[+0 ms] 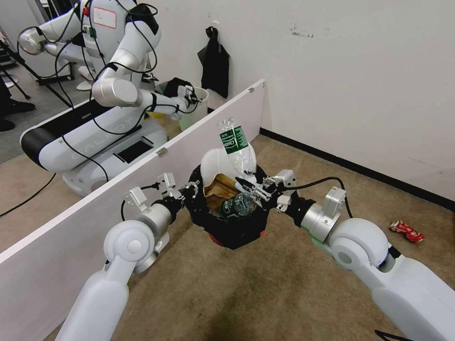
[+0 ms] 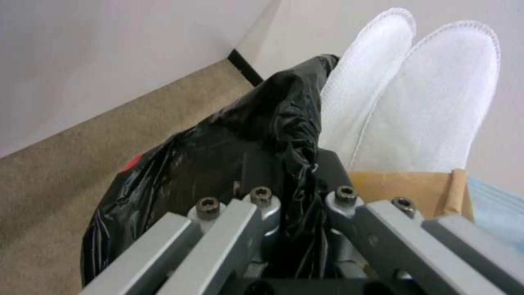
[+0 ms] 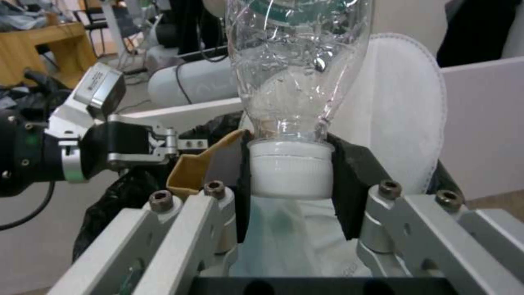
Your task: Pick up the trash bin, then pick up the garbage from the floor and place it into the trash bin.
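Head view: the trash bin [image 1: 232, 232], lined with a black bag, hangs above the floor [image 1: 265, 293] at centre, its rim pinched by the left end effector [image 1: 189, 192] at 9 o'clock. The right end effector [image 1: 253, 187] at 3 o'clock is clamped on the white cap of an inverted clear bottle [image 1: 234, 142] standing over the bin among white slippers [image 1: 211, 163], a brown paper bag [image 1: 219, 185] and a second bottle [image 1: 239, 204]. A crushed red can [image 1: 406, 231] lies on the carpet at 3 o'clock, well apart.
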